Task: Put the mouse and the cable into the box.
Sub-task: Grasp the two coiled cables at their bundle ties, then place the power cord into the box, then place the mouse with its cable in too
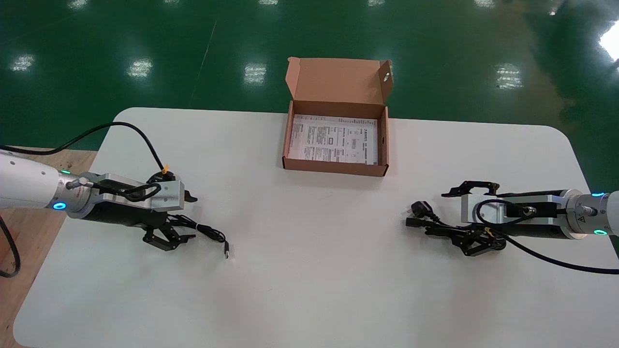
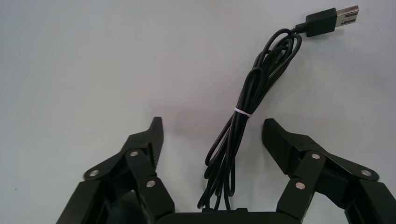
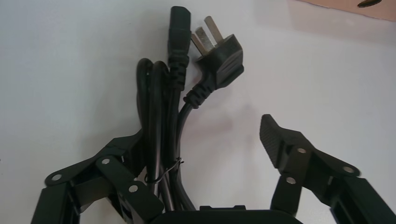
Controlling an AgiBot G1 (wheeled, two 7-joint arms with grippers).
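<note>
The open cardboard box point(image 1: 334, 168) stands at the table's far middle with a printed sheet point(image 1: 333, 140) inside. My left gripper point(image 1: 186, 218) is low at the left and open. A thin black USB cable bundle point(image 2: 240, 116) lies between its fingers without touching them, its USB plug point(image 2: 327, 19) pointing away. At the right, my right gripper point(image 1: 449, 220) is also open around a thick black power cable point(image 3: 161, 107). That bundle rests against one finger point(image 3: 126, 156). Its wall plug point(image 3: 219, 56) and socket end point(image 3: 180, 32) lie beyond the fingertips. No mouse is visible.
Both cables rest on the white table point(image 1: 309, 280), whose rounded edges give way to green floor behind. The box's lid point(image 1: 336, 79) stands upright at the back. A corner of the box point(image 3: 355, 7) shows in the right wrist view.
</note>
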